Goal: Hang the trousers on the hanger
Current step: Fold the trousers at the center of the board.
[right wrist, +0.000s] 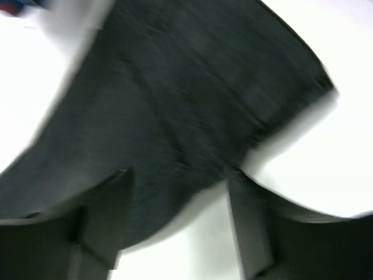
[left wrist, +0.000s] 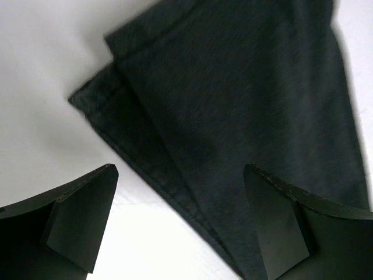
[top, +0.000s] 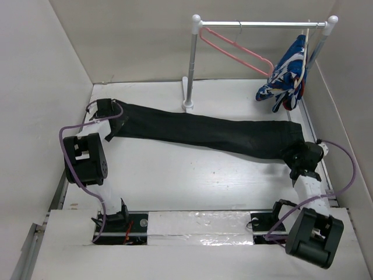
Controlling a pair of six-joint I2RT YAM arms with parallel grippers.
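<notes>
The black trousers [top: 210, 131] lie stretched flat across the table from far left to right. My left gripper [top: 108, 108] hovers open over their left end; in the left wrist view [left wrist: 180, 175] the two stacked leg hems [left wrist: 145, 134] lie between the spread jaws. My right gripper [top: 303, 158] is at the right end, open, and in the blurred right wrist view [right wrist: 178, 175] its jaws straddle the cloth's edge [right wrist: 175, 116]. The pink hanger [top: 233, 48] hangs by its metal hook from the rail at the back, apart from both grippers.
A white rack with a metal rail [top: 262, 24] stands at the back, its post base [top: 188, 105] touching the trousers' far edge. A blue, white and red patterned garment [top: 288, 73] hangs at the rail's right end. White walls enclose the table on three sides.
</notes>
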